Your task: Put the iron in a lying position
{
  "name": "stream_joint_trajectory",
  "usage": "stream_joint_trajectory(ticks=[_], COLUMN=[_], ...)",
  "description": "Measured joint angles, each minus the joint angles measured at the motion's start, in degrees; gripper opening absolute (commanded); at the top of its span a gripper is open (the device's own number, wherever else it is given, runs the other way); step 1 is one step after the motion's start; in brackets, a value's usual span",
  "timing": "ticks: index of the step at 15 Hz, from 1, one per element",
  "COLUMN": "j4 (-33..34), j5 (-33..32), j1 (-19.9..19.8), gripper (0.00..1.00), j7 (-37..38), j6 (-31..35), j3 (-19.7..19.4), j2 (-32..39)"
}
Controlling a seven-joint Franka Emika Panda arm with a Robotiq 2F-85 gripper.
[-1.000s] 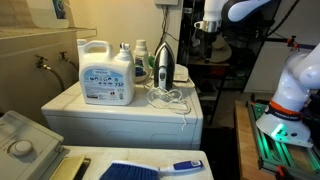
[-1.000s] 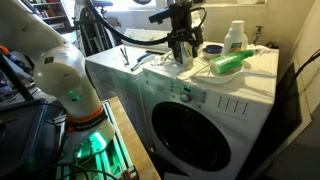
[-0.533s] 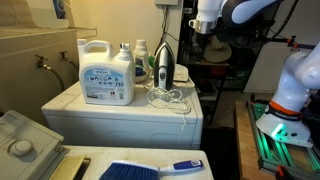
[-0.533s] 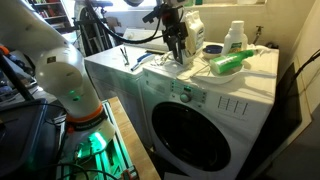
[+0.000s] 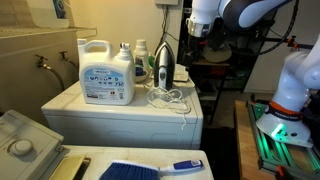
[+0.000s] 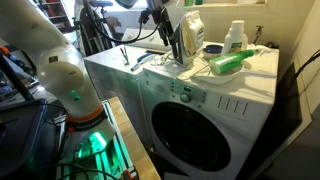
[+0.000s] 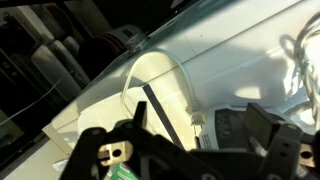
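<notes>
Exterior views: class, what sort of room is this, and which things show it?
Probably a home laundry room: a front-loading washing machine, with a large detergent jug and an upright iron on top.

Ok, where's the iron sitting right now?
In an exterior view the iron stands upright toward the picture's right end of the washer top, just right of the small bottles, with its cord coiled in front.

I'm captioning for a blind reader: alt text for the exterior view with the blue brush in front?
An iron stands upright on a white washer beside a large detergent jug, its cord coiled in front. The gripper hovers at upper right.
</notes>
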Motion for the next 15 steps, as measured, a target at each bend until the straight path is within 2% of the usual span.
stream_joint_trajectory(ticks=[6, 11, 15], j4=[0.7, 1.15, 1.14], j5=[-0.21, -3.38, -9.95], j1=[0.93, 2.4, 2.99], gripper=[1.0, 1.0, 1.0], j7=[2.04, 15.3, 25.77], j6=[2.04, 6.44, 8.59], j3=[0.19, 3.53, 5.35], j2=[0.57, 1.81, 3.84])
